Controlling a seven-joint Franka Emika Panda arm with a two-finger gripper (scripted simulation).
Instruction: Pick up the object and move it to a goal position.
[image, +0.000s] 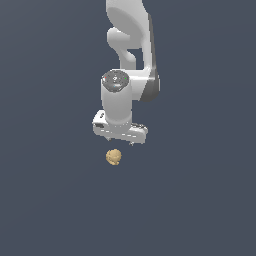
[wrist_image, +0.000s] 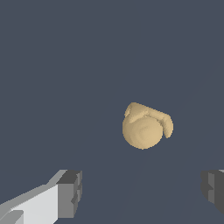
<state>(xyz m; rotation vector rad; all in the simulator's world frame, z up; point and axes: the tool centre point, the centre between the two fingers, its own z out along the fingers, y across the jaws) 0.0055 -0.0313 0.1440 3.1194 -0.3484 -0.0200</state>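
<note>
The object (image: 114, 157) is a small tan-yellow lumpy ball lying on the dark grey floor, just below the white gripper (image: 120, 141) in the exterior view. In the wrist view the object (wrist_image: 145, 127) shows as a round lump with a bumpy ridge on one side, lying ahead of the fingers and apart from them. The gripper (wrist_image: 142, 192) is open: its two dark grey fingertips (wrist_image: 71, 192) stand wide apart with nothing between them.
The white arm (image: 131, 45) rises from the gripper toward the top of the exterior view. A plain dark grey surface (image: 200, 200) surrounds the object on all sides.
</note>
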